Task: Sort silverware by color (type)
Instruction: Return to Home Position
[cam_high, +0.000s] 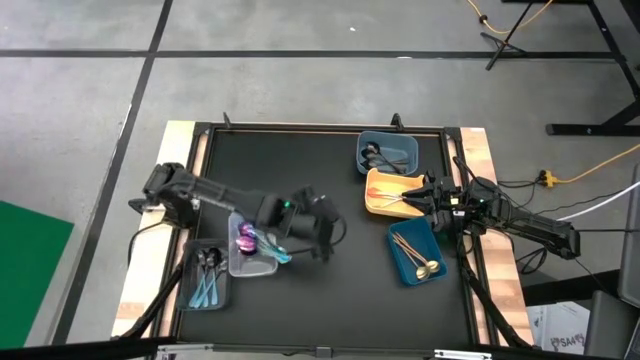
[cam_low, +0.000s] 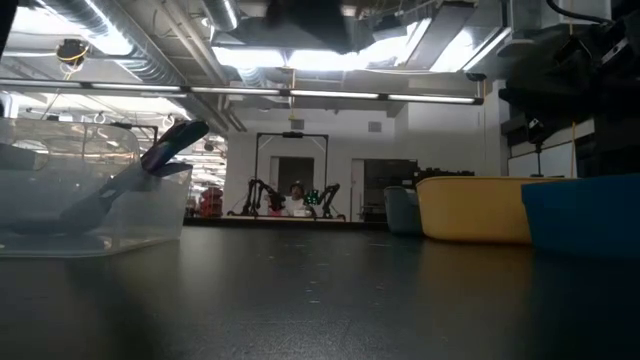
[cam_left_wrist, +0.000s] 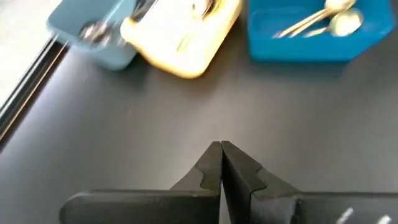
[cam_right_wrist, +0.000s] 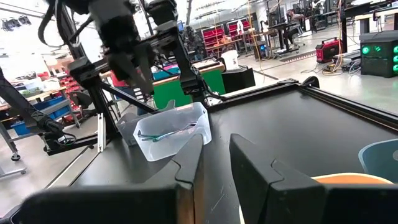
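My left gripper (cam_high: 330, 240) (cam_left_wrist: 221, 152) hangs shut and empty above the bare black mat near the table's middle, just right of a clear tray (cam_high: 250, 252) (cam_right_wrist: 171, 132) holding purple and teal spoons (cam_high: 248, 238). In the low view one spoon (cam_low: 165, 150) leans over that tray's rim. My right gripper (cam_high: 422, 195) (cam_right_wrist: 215, 158) waits open at the right, by a yellow tray (cam_high: 390, 192) (cam_left_wrist: 180, 37) of copper spoons. There are black spoons in a grey-blue tray (cam_high: 388, 152) and gold spoons (cam_left_wrist: 323, 18) in a blue tray (cam_high: 415, 255).
A see-through grey tray (cam_high: 208, 278) with black and teal spoons sits at the near left beside the clear tray. The mat's raised black frame (cam_high: 320, 128) borders the work area. Bare mat (cam_high: 330, 160) lies between the left and right groups of trays.
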